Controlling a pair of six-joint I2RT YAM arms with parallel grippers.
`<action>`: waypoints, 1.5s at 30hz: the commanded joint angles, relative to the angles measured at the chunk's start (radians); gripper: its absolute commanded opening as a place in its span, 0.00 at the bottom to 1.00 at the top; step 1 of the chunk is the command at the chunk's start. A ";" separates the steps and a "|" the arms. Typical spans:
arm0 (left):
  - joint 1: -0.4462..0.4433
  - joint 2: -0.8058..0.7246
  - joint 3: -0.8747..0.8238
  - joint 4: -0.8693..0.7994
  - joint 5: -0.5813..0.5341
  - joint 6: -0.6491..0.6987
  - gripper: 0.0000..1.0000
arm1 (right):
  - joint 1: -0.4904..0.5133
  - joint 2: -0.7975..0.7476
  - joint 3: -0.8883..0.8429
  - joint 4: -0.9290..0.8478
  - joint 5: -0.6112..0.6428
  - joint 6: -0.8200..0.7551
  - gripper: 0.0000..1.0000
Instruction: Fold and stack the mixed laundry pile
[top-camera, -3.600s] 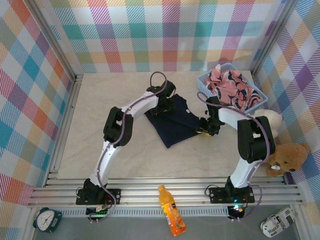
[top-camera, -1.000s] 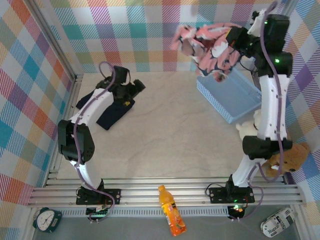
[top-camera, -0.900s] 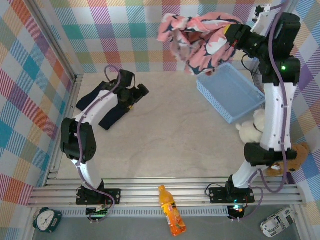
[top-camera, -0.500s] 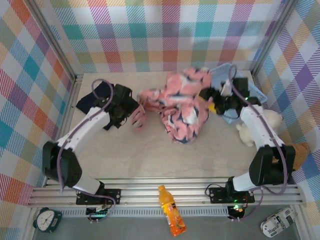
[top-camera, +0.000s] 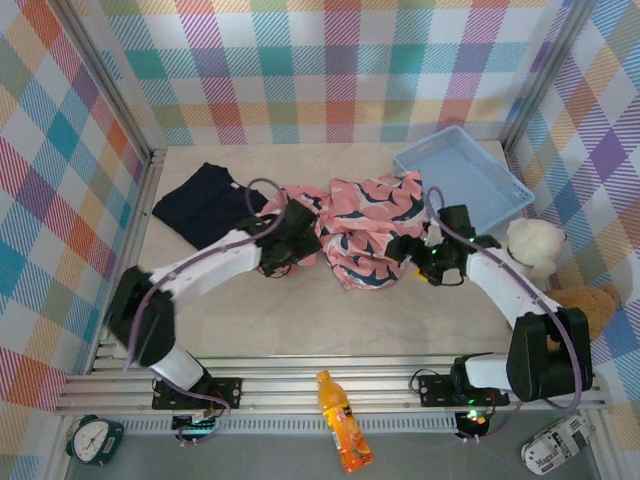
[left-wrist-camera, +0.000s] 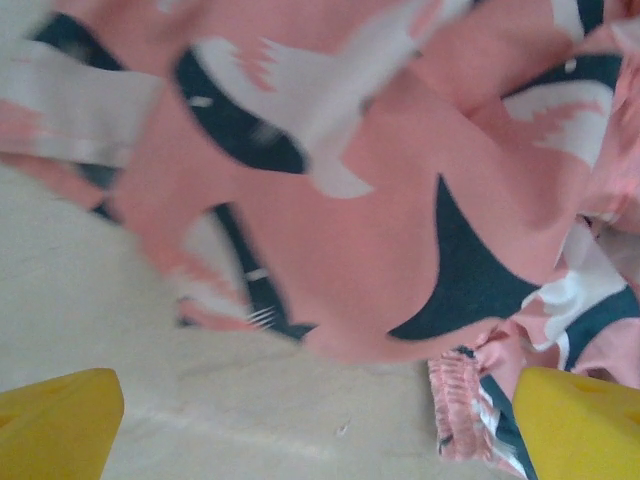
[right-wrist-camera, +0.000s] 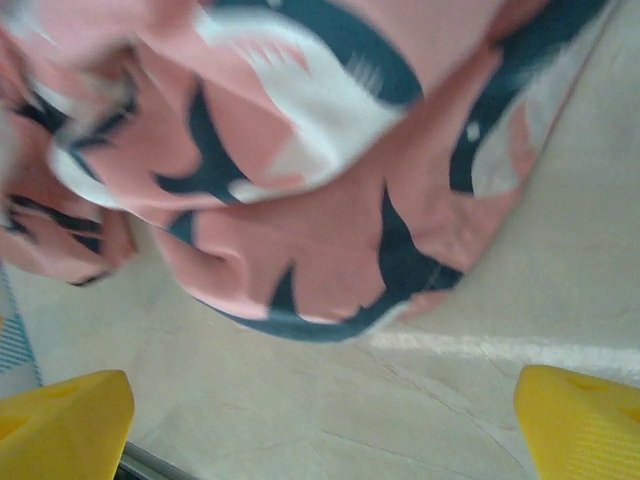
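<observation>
A pink garment printed with navy-and-white shapes (top-camera: 365, 225) lies crumpled on the pale table (top-camera: 330, 320), just to the left of the light blue plastic basket (top-camera: 462, 178) and slightly nearer the arms than it. The two claws flank the garment. The left gripper (top-camera: 300, 243) is at the edge of the garment farther from the basket, and the right gripper (top-camera: 400, 252) is at the edge closer to the basket. Both stand wide open and grip nothing. In the left wrist view, the left gripper (left-wrist-camera: 318, 425) has its yellow fingertips (left-wrist-camera: 55, 425) spread to the bottom corners over bare tabletop. The printed cloth (left-wrist-camera: 350, 210) spreads ahead of them, with a gathered hem just beside the right-hand finger. The right wrist view shows the same stance for the right gripper (right-wrist-camera: 320, 420). Its yellow fingertips (right-wrist-camera: 585, 420) are far apart, and the garment (right-wrist-camera: 300, 200) lies beyond the gap, with none of it between the jaws. The dark navy trousers (top-camera: 205, 202) lie flat, well apart from the basket, at the table's far left. A white teddy bear (top-camera: 530, 242) sits just on the near side of the basket, and a brown teddy bear (top-camera: 588, 305) sits nearer again.
</observation>
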 joint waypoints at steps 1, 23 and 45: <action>-0.010 0.151 0.080 0.053 -0.016 0.065 1.00 | 0.080 0.060 -0.033 0.072 0.078 0.036 0.97; 0.079 0.047 0.293 -0.142 0.002 0.162 0.00 | 0.154 0.171 0.174 0.038 0.149 -0.031 0.50; 0.149 -0.079 0.431 -0.150 0.150 0.117 0.00 | 0.385 0.187 0.362 -0.209 0.453 -0.168 0.00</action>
